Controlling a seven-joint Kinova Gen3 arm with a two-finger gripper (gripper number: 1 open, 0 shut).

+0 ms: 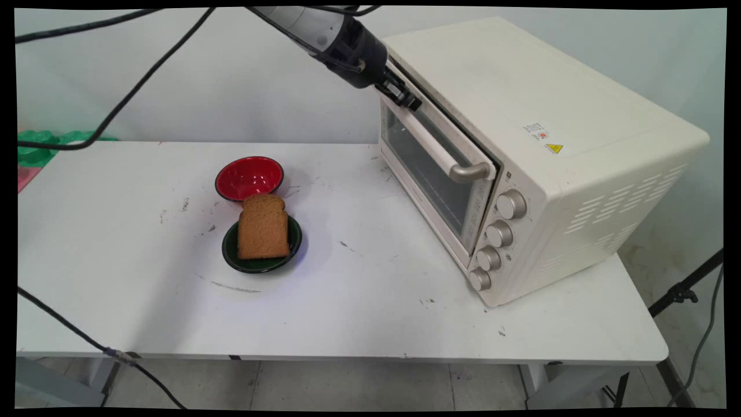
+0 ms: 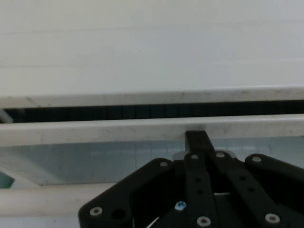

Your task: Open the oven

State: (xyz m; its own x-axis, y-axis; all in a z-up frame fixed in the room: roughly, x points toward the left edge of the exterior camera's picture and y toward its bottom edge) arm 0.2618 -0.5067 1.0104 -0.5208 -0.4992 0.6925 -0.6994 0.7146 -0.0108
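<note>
My gripper [image 1: 407, 98] is at the far upper corner of the cream toaster oven [image 1: 521, 116], against the top edge of its glass door [image 1: 425, 165]. In the hand view the gripper [image 2: 195, 138] is shut, its tips resting on the door's top rim [image 2: 95, 131]. A dark gap [image 2: 142, 113] runs between that rim and the oven body, so the door stands slightly ajar. The door's long handle [image 1: 443, 156] lies just below the gripper. A slice of brown bread [image 1: 263, 229] rests on a dark green bowl [image 1: 260, 265] at mid-table, far from the gripper.
A red bowl [image 1: 249, 176] sits just behind the green one. The oven's knobs [image 1: 499, 234] face the table's front right. Black cables [image 1: 133, 87] hang across the upper left, and green and red items [image 1: 35, 147] lie at the far left edge.
</note>
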